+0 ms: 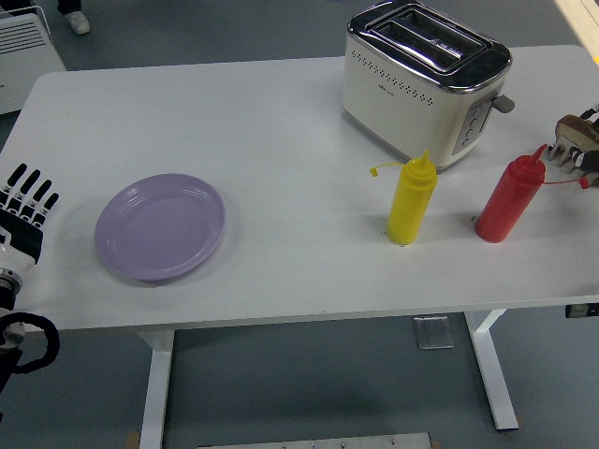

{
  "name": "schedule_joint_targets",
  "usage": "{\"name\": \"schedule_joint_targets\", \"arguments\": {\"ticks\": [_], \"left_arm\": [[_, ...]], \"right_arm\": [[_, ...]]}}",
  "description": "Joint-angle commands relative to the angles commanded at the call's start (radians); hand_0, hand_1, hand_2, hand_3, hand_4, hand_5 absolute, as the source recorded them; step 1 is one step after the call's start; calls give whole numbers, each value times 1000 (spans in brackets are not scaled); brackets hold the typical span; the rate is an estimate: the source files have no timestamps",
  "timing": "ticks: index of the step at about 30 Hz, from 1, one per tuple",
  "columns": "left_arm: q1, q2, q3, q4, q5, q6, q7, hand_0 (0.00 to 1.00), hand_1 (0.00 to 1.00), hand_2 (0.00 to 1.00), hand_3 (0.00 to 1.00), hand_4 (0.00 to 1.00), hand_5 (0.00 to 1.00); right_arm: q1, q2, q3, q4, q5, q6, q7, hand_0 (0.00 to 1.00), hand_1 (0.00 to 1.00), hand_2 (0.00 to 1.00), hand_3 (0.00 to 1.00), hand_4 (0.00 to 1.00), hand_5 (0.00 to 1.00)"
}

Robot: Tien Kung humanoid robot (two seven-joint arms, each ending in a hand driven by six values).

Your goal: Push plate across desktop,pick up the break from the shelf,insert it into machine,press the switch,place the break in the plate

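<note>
White table on grey floor, left hand released, fingers straight

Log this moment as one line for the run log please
stage: plate push not begun | left hand: open, left of round lilac plate, apart | right hand: at right edge of view | cream toaster: slots empty

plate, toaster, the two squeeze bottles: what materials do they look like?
Plate: lavender, probably plastic, with a smooth, faintly glossy look and moulded rim rings. Toaster: cream body, painted metal or plastic, unclear; mirror chrome top, likely steel. Yellow squeeze bottle and red squeeze bottle: soft-looking opaque plastic, dull sheen.
</note>
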Motion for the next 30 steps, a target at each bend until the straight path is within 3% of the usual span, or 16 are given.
{"name": "schedule_joint_targets", "arguments": {"ticks": [2,3,20,21,30], "left_arm": [[-2,-3,13,1,-2,0,0,845,778,752,709,697,998],[-3,-4,19,2,-3,0,0,844,778,751,707,693,998],[-30,-29,112,14,-21,0,0,839,777,749,703,678,998],[-32,-30,119,13,-22,0,0,838,777,748,701,675,998],[-45,-39,171,7,-33,2,0,838,777,746,700,671,998]], "right_arm": [[1,1,-1,-1,3,-8,1,459,565,573,620,607,117],[1,1,-2,-1,4,-11,1,432,551,556,598,553,84],[8,5,-24,-10,10,-35,-2,419,540,539,576,536,76],[8,5,-25,-10,11,-36,-2,404,528,526,547,489,50],[10,7,-33,-6,13,-52,-7,393,524,518,542,478,43]]}}
